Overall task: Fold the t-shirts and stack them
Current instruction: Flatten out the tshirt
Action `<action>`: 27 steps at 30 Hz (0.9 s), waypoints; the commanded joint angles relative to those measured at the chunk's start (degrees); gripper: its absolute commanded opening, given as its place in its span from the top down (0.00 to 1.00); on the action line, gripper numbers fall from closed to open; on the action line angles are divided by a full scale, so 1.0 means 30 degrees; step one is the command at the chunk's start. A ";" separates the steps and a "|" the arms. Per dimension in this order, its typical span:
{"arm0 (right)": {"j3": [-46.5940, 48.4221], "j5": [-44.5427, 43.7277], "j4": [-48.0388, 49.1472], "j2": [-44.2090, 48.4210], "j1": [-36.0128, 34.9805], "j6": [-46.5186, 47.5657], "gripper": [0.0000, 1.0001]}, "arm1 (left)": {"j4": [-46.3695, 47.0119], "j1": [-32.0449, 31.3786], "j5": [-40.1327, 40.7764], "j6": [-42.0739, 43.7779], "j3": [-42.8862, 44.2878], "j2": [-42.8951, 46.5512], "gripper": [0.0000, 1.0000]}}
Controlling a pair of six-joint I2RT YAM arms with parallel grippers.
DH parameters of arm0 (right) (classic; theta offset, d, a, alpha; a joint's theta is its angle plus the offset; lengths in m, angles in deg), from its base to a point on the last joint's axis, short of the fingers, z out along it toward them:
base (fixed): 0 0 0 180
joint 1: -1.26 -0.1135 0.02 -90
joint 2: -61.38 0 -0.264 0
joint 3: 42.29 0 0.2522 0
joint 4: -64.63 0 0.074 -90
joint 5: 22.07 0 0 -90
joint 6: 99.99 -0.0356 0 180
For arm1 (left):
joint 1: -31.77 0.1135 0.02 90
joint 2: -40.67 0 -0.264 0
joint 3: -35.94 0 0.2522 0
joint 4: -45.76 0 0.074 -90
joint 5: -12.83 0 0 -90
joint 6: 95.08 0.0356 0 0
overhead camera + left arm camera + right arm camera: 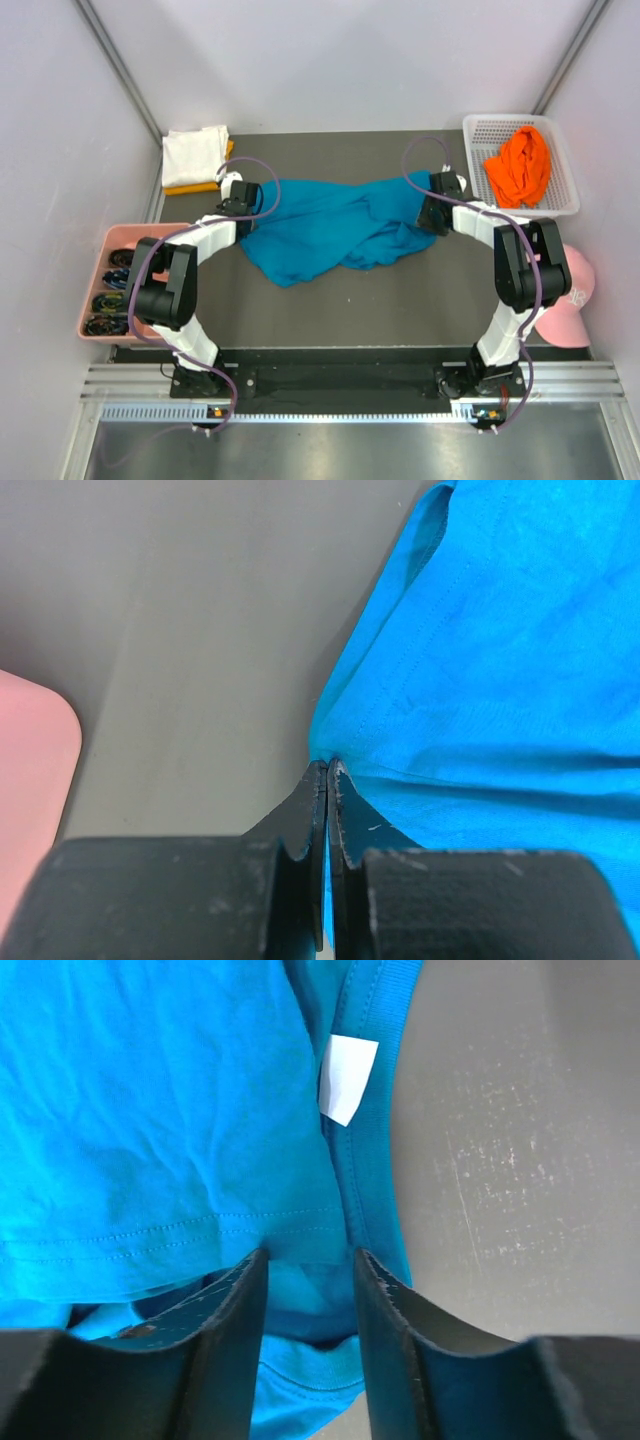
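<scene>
Two grippers at a teal-blue t-shirt (320,228) spread rumpled on the grey table (400,290): left gripper (328,768) pinched shut on its edge; right gripper (310,1258) with fingers apart, straddling a fold of cloth near the white label (347,1078)

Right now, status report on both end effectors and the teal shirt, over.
Left end effector shut on teal t-shirt edge. Right end effector open, jaws straddling cloth by the hem. Orange t-shirt in basket, out of the way.
</scene>
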 commanded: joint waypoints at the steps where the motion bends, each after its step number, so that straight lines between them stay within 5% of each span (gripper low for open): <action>1: 0.0508 -0.0383 0.0550 -0.0214 -0.0032 -0.0159 0.68 | 0.0301 0.0099 0.0174 0.0151 0.0310 0.0418 1.00; 8: 0.0450 -0.0617 0.0404 -0.0010 -0.0032 -0.0101 1.00 | 0.0272 0.0128 0.0232 0.0151 0.0339 0.0418 1.00; 27: 0.0775 -0.1584 -0.0858 0.3008 -0.0032 0.0310 1.00 | 0.0009 0.0128 0.0409 0.0122 0.0456 0.0857 1.00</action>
